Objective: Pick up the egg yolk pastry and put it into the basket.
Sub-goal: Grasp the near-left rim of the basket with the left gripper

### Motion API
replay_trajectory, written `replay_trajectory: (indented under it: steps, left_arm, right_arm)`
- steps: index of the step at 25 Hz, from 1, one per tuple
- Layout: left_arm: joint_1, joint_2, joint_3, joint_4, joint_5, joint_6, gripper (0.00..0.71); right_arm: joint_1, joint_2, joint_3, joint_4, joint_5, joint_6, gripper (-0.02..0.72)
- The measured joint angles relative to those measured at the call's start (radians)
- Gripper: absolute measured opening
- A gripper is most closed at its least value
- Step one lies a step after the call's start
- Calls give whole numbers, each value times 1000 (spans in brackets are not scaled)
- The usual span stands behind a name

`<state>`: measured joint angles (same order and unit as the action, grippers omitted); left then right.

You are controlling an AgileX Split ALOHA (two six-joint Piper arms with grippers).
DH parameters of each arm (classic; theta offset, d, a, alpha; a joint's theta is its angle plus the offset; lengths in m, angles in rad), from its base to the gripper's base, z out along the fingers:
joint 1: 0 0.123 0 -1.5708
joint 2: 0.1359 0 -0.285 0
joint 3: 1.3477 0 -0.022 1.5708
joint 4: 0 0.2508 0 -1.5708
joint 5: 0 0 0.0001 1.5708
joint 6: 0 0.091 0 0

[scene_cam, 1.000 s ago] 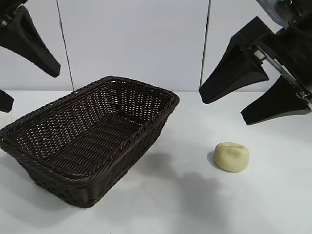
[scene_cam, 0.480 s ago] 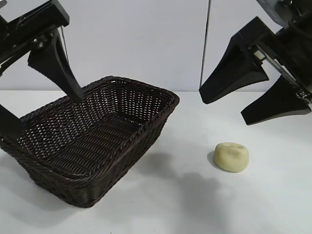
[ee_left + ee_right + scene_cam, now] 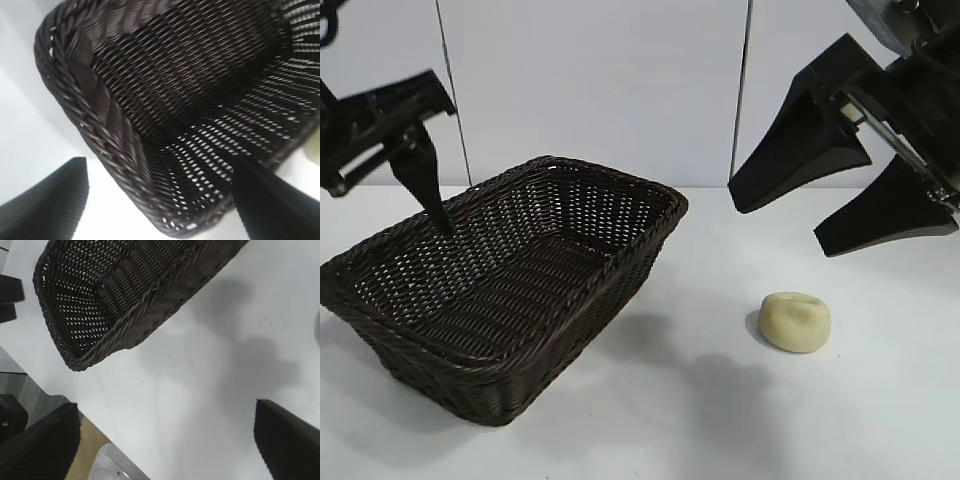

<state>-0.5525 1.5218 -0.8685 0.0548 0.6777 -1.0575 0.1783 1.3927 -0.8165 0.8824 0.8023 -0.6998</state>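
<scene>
Exterior view: the basket (image 3: 510,290) sits on the white table (image 3: 700,420) at the left, one corner turned toward the camera, its braided rim unbroken and its interior holding nothing. The pastry (image 3: 796,321) lies on the table to the basket's right, well apart from it, with its dented top facing up. I see my left gripper (image 3: 380,215) above the basket's far left edge, pointing steeply down; one finger (image 3: 423,180) shows in full, its tip just over the rim, while the other is cut off by the frame edge. My right gripper (image 3: 795,228) hangs high at the right, above and behind the pastry, with its two black fingers spread wide and nothing between them.

Left wrist view: the basket (image 3: 190,100) fills the frame, a rim corner lying between the two fingers (image 3: 47,205), which stand well apart and hold nothing. The rim corner sits nearer to one finger than to the other.

Right wrist view: the basket (image 3: 130,290) lies far off across the bare table (image 3: 200,390), and the gripper's fingers (image 3: 287,440) frame open tabletop, wide apart. A pale sliver at the frame edge may be the pastry; I cannot tell.
</scene>
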Motion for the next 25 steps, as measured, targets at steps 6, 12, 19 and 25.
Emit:
replay_trajectory:
  steps: [6, 12, 19, 25]
  left_arm:
    - [0, 9, 0, 34, -4, -60, 571]
    - [0, 52, 0, 148, -56, -294, 571]
    - [0, 110, -2, 205, -58, -387, 571]
    - [81, 116, -4, 155, -49, -284, 571]
  right_arm:
    - [0, 0, 0, 0, 0, 0, 675]
    - [0, 0, 0, 0, 1, 0, 675]
    - [0, 0, 0, 0, 3, 0, 675]
    - [0, 0, 0, 0, 3, 0, 675]
